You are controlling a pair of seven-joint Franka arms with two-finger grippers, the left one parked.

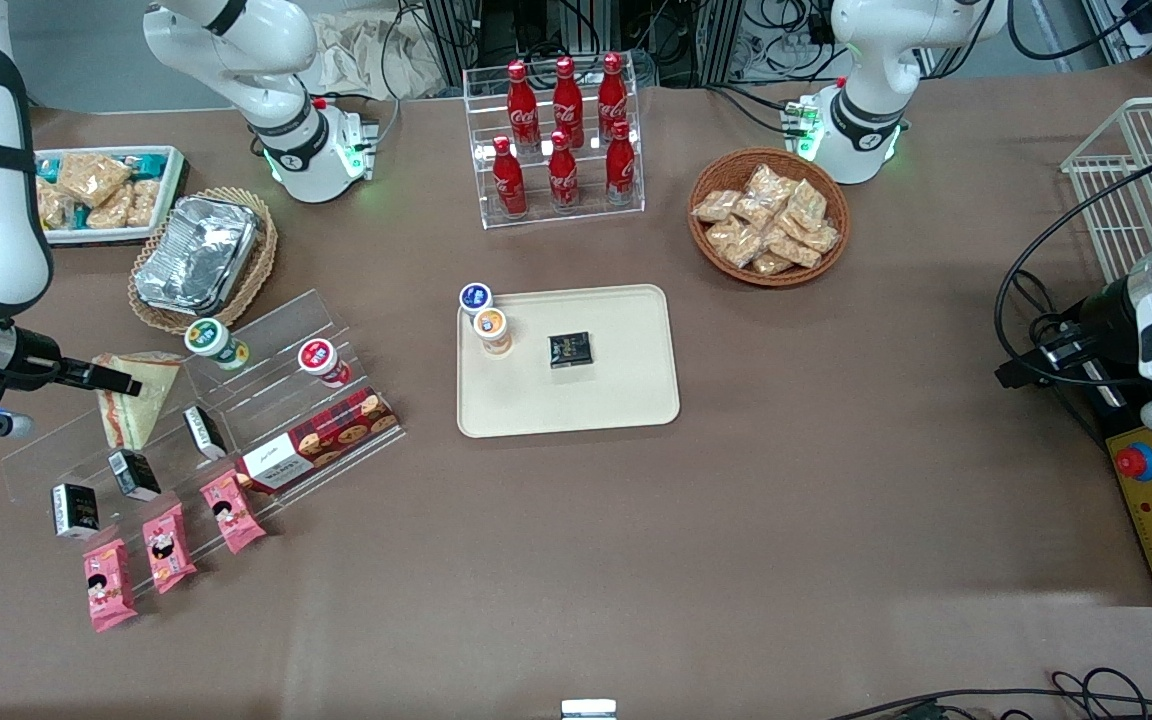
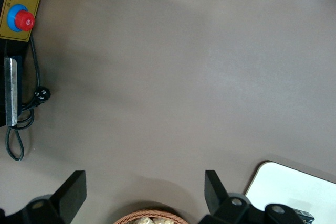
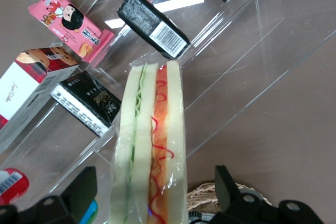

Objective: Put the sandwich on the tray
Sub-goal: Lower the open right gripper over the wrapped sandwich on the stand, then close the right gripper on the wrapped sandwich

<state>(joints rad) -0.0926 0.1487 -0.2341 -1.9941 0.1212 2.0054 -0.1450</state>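
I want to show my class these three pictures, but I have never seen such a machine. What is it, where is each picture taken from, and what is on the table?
These are two robot arms at a brown table. One picture looks down from the front; the other two come from cameras on each arm's wrist.

The working arm's gripper is at the sandwich, which sits on a clear stepped rack. Its wrist camera shows the open fingers on either side of the sandwich, not yet closed on it.

The sandwich is to go on the beige tray in the middle, which already holds two cups and a dark packet. Farther from the front camera stand red bottles and a snack basket.
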